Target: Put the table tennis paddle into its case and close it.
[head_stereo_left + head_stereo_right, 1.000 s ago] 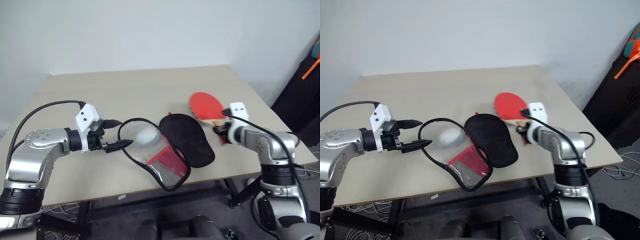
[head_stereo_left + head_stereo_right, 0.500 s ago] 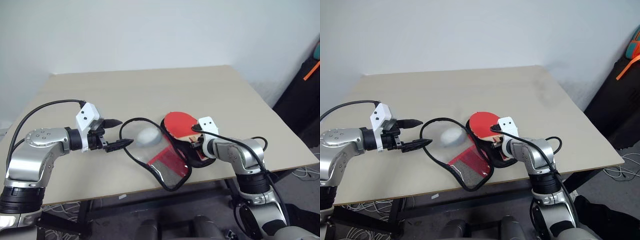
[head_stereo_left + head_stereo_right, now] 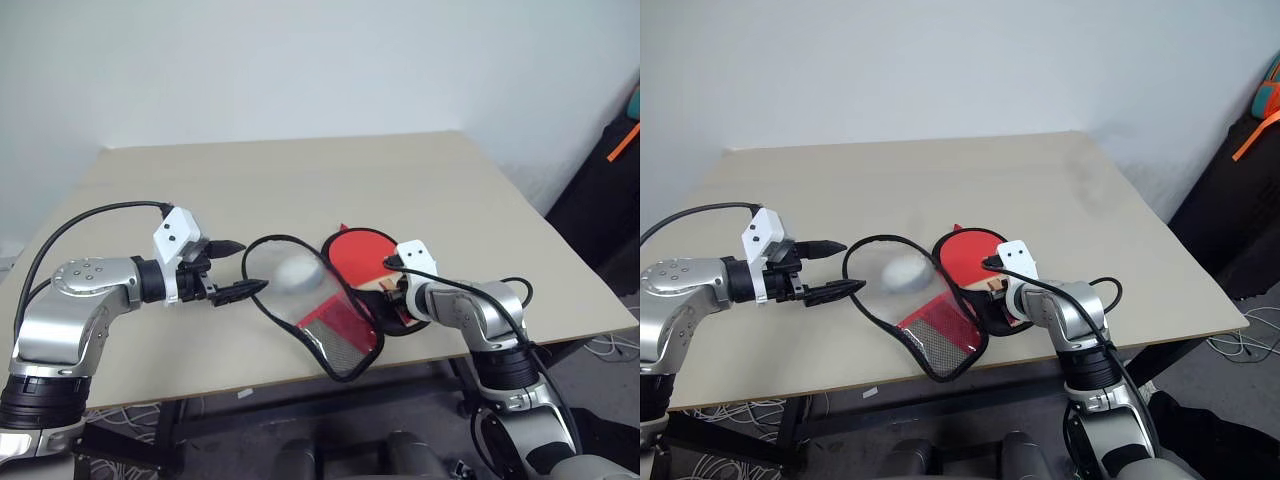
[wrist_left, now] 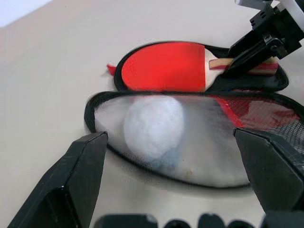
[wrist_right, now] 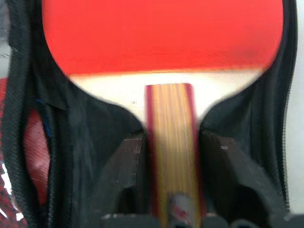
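Observation:
The case point(image 3: 338, 335) lies open near the table's front edge, its lid flap spread to the left with a red mesh pocket. The table tennis paddle point(image 3: 355, 255) rests flat on the case's black inner half point(image 5: 90, 123), red face up and its striped wooden handle point(image 5: 172, 156) pointing at my right gripper. My right gripper point(image 3: 397, 300) is open, one finger on each side of the handle with narrow gaps. Left of the lid flap, my left gripper point(image 3: 250, 265) is open wide, level with the flap's rim point(image 4: 142, 164).
A white ball point(image 3: 296, 271) sits in the lid flap's clear pocket. The beige table point(image 3: 250, 180) stretches bare behind the case. A dark bag with an orange strap point(image 3: 610, 170) stands off the table's right side.
My right gripper carried the paddle left and down from the table's right side onto the case's black half, then loosened its fingers around the handle. The left arm stayed still.

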`<action>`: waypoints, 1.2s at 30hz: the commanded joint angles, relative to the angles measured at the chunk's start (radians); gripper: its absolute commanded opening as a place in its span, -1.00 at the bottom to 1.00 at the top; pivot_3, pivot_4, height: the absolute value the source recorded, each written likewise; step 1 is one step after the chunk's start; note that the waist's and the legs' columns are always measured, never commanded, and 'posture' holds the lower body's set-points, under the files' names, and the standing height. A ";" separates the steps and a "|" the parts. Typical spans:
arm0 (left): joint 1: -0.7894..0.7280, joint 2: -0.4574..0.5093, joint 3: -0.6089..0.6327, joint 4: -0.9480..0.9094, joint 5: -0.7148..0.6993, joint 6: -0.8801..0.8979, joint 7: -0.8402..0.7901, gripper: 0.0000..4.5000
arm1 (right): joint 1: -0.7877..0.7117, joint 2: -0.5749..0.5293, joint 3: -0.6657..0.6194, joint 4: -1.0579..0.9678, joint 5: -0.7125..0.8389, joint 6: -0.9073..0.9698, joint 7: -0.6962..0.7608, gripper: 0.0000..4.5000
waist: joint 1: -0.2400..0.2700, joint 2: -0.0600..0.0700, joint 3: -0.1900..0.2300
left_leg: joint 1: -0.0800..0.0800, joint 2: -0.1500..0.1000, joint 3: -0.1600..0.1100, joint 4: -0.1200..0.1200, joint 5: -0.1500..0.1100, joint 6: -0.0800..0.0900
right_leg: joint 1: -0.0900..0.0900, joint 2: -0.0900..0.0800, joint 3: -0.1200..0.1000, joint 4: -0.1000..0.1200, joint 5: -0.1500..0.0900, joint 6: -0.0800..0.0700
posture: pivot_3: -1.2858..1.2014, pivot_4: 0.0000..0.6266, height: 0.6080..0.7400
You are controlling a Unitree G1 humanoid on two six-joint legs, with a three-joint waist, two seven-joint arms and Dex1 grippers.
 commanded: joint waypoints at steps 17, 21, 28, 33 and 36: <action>0.157 0.012 0.078 0.030 -0.001 -0.059 -0.026 -0.05 | -0.100 -0.474 -0.080 -0.135 0.190 -0.247 0.429 1.00 | 0.003 0.000 0.001 | 0.000 0.001 0.001 0.000 0.000 0.000 | 0.000 -0.001 -0.001 -0.002 -0.002 -0.001 | 0.03 -1.00 1.00; 0.134 -0.084 -0.035 0.024 0.045 -0.078 0.017 -0.71 | -0.112 -0.465 -0.079 -0.119 0.191 -0.262 0.424 1.00 | 0.011 0.000 0.000 | 0.000 0.000 0.002 0.001 0.000 0.000 | 0.001 -0.002 0.000 -0.002 -0.001 0.001 | 0.03 -1.00 1.00; 0.008 -0.258 -0.175 -0.046 0.028 -0.031 0.068 -0.71 | -0.116 -0.471 -0.079 -0.092 0.183 -0.282 0.418 1.00 | 0.028 -0.001 0.000 | 0.000 0.000 0.001 0.003 0.000 0.000 | 0.002 -0.001 0.000 -0.001 0.000 0.001 | 0.03 -1.00 1.00; -0.130 -0.398 -0.263 -0.054 0.018 0.025 0.115 -0.71 | -0.122 -0.469 -0.095 -0.074 0.183 -0.291 0.409 1.00 | 0.027 -0.001 0.000 | 0.000 -0.001 0.002 0.003 0.000 0.001 | 0.003 -0.001 0.001 -0.001 0.000 0.001 | 0.03 -1.00 1.00; -0.194 -0.478 -0.347 0.006 0.082 0.017 0.160 -0.71 | -0.140 -0.484 -0.104 -0.041 0.173 -0.307 0.410 1.00 | 0.026 -0.001 0.000 | 0.000 -0.001 0.002 0.003 0.000 0.001 | 0.003 0.000 0.001 -0.001 0.000 0.001 | 0.03 -1.00 1.00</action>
